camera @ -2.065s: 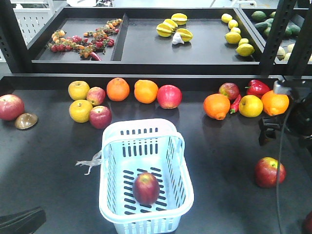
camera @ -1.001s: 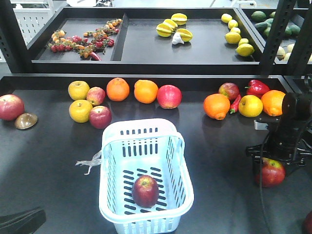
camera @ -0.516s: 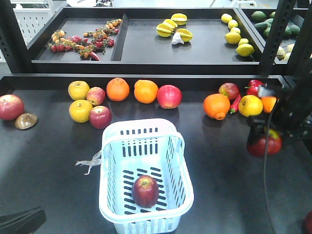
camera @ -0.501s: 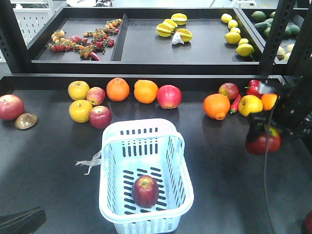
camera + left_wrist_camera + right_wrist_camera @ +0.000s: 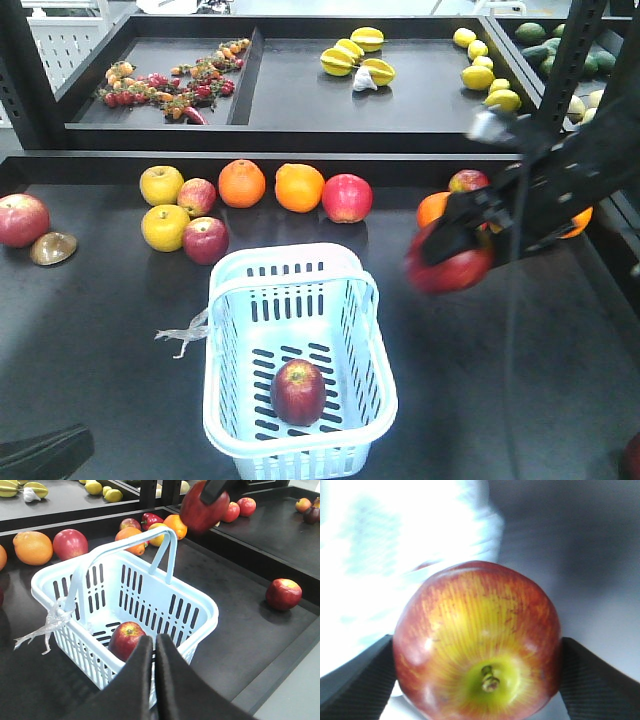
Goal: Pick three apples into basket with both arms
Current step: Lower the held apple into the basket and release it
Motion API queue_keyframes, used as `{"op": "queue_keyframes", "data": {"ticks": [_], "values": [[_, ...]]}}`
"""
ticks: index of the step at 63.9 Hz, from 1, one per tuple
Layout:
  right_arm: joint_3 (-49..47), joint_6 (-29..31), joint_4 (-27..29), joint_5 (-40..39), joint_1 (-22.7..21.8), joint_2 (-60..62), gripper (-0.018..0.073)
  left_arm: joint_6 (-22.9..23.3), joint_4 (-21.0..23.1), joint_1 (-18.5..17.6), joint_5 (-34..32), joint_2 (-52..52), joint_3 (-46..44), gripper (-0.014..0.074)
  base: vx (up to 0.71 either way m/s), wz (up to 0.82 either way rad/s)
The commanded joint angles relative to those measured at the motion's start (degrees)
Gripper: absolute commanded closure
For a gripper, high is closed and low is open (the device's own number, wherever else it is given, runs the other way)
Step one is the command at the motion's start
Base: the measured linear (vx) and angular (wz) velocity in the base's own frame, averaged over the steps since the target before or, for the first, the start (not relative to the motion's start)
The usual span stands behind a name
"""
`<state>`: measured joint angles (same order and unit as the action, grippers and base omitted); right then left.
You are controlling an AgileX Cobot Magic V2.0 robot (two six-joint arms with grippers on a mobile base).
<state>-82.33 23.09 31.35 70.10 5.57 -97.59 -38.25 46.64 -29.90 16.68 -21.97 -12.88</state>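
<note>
The right gripper [image 5: 452, 250] is clamping an apple [image 5: 477, 630] between its fingers [image 5: 355, 680]. The stem is facing the wrist camera, and both pads are pressing on the apple's widest part. In the front view the apple is hanging in the air above the counter [image 5: 480, 380], blurred, just beyond the right side of the basket [image 5: 214, 340] and not yet over the opening.

So the basket is lying to the left of the apple and below it. Its long axis is running from near to far in the front view, which leaves the shorter width to cross from the right. In the left wrist view a hoop handle [image 5: 125, 542] is leaning over the basket's far end. The apple can probably come in over the right rim without crossing that hoop.

One apple in the basket [image 5: 299, 388] is lying on the slotted floor towards the near end. A loose apple [image 5: 283, 594] is sitting on the counter well to the right of the basket, nearer the right arm.

The left gripper [image 5: 154, 642] is hovering low at the basket's near side with its fingers pressed together, holding nothing.
</note>
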Motion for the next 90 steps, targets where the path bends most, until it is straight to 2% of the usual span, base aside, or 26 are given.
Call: {"op": "queue_keyframes", "data": {"ticks": [1, 12, 21, 28, 41, 48, 65, 69, 76, 90], "values": [[0.7, 0.8, 2.9, 2.3, 4.8, 3.1, 0.0564, 0.2, 1.4, -0.1, -2.8, -0.4, -1.4, 0.0603, 0.0, 0.0], [3.2, 0.5, 3.4, -3.2, 12.4, 3.0, 0.0564, 0.2, 1.4, -0.1, -2.8, -0.4, -1.4, 0.0603, 0.0, 0.0], [4.7, 0.5, 3.1, -7.8, 16.9, 3.0, 0.0564, 0.2, 1.4, -0.1, -2.8, -0.4, -1.4, 0.0603, 0.0, 0.0], [5.1, 0.5, 2.6, -8.9, 18.6, 2.3, 0.0564, 0.2, 1.4, -0.1, -2.8, -0.4, -1.4, 0.0603, 0.0, 0.0], [5.1, 1.2, 1.6, -10.5, 18.7, -0.6, 0.0538, 0.2, 1.4, -0.1, -2.7, -0.4, -1.4, 0.0603, 0.0, 0.0], [5.1, 2.5, 2.2, -10.7, 18.7, -1.8, 0.0459, 0.2, 1.4, -0.1, -2.7, -0.4, -1.4, 0.0603, 0.0, 0.0], [5.1, 2.9, 2.6, -12.2, 18.7, -2.6, 0.0084, 0.2, 1.4, -0.1, -2.7, -0.4, -1.4, 0.0603, 0.0, 0.0], [5.1, 2.9, 2.6, -12.4, 18.7, -2.6, 0.0027, 0.2, 1.4, -0.1, -2.6, -0.4, -1.4, 0.0603, 0.0, 0.0], [5.1, 2.9, 2.6, -12.4, 18.7, -2.6, -0.0027, 0.2, 1.4, -0.1, -2.6, -0.4, -1.4, 0.0603, 0.0, 0.0], [5.1, 2.8, 2.6, -12.3, 18.6, -2.6, -0.0029, 0.2, 1.4, -0.1, -2.6, -0.4, -1.4, 0.0603, 0.0, 0.0]]}}
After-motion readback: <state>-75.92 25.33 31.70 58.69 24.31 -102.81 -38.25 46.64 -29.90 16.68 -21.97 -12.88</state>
